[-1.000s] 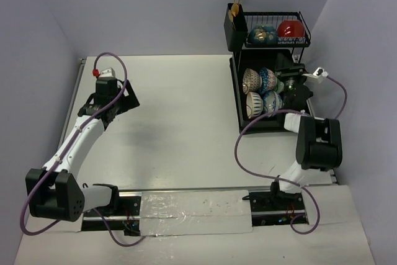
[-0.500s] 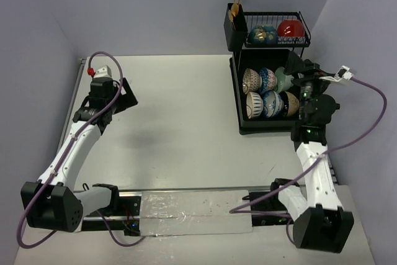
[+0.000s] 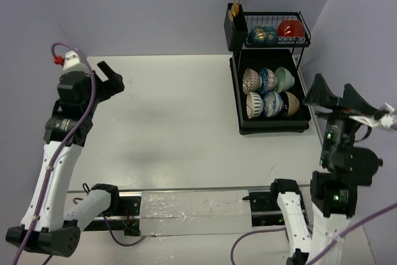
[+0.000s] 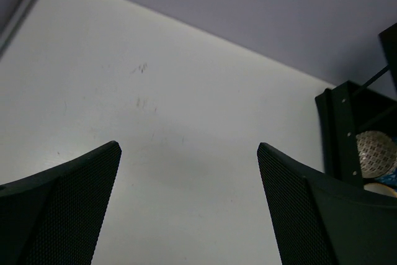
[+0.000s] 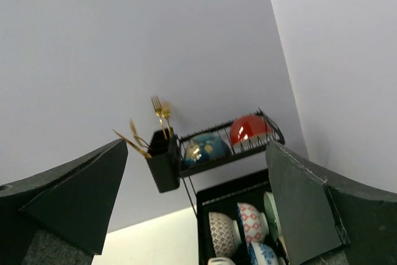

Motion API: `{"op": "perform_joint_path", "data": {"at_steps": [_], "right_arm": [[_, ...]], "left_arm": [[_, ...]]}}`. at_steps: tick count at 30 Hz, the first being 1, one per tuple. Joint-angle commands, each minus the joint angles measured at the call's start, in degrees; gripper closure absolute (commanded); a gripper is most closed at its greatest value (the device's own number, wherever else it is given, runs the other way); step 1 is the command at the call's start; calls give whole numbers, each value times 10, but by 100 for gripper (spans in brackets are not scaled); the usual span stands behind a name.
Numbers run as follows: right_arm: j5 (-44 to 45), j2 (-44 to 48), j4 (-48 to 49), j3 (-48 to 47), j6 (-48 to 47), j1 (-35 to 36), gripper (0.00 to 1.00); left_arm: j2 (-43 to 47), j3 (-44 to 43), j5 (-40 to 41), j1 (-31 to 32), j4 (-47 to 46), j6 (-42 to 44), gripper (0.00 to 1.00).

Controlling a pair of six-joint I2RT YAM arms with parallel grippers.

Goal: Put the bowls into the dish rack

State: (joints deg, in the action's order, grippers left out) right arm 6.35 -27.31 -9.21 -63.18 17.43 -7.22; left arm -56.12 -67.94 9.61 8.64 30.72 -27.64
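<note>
Both arms have drawn back, the right jaws leaving the mint green bowl (image 3: 284, 79) racked.

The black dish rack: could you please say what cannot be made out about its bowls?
Top view: small ceramic bowls overlap on the lower tier; none shows whole.
Left wrist: black wire dish rack cut off by right edge.
Right wrist: those bowls cut by bottom edge.

Between the jaws of the left gripper (image 4: 188, 146), whose black fingers (image 4: 74, 203) have a fine mesh texture, lies a matt off-white table (image 4: 186, 91), smooth with faint scuffs. Beyond the smooth, matt black jaws of the right gripper (image 5: 196, 144) stands a black dish rack (image 5: 226, 195) with thin metal wire above, holding glossy glazed ceramic bowls (image 5: 248, 130) and shiny gold-coloured metal forks (image 5: 159, 108).
</note>
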Motion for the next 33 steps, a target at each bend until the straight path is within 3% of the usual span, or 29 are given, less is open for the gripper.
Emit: {"op": "perform_joint_path", "data": {"at_steps": [1, 8, 13, 33], "right_arm": [[34, 44, -43, -19, -64, 41, 0], [117, 104, -53, -21, -105, 175, 0], [139, 140, -54, 4, -127, 217, 0], [133, 118, -50, 37, -131, 245, 0]], "left_arm": [[44, -72, 31, -2, 49, 25, 2], [121, -118, 72, -1, 66, 65, 1], [143, -116, 67, 1, 72, 73, 1], [165, -62, 89, 8, 43, 74, 1]]}}
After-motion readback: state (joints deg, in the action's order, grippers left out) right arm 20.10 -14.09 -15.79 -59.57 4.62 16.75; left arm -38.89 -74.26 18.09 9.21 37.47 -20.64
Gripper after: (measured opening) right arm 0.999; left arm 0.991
